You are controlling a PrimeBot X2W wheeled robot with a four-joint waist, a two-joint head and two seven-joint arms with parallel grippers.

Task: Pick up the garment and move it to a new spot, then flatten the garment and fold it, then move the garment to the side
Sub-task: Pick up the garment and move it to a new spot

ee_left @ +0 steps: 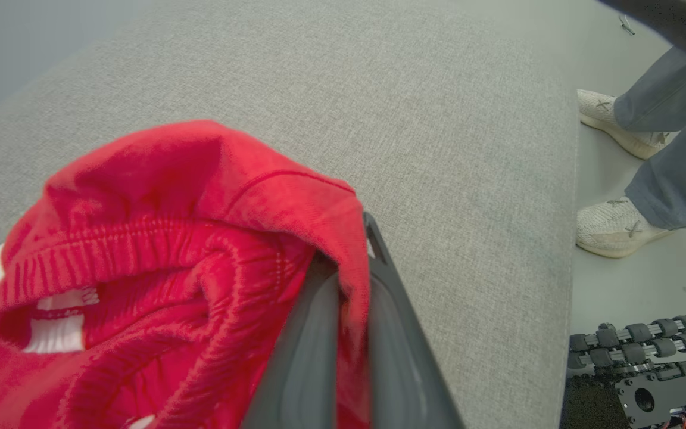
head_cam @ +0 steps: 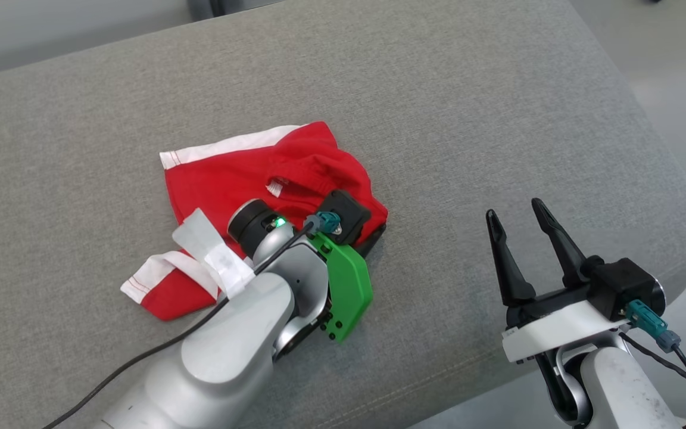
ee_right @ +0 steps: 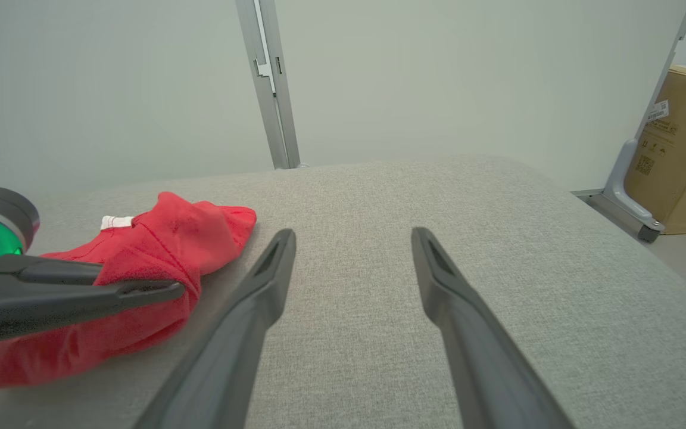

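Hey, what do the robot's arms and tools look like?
Both arms are rounded silver-grey shells. The left arm carries a bright green bracket, white tape and a black cable. The left tool and right tool each have two long, dark, tapering fingers; a white band and teal plug sit behind the right one.

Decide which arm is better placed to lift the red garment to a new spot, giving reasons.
Left. The left claw is shut on a fold of the red garment. The right claw stands open over bare grey cushion, apart from the cloth.
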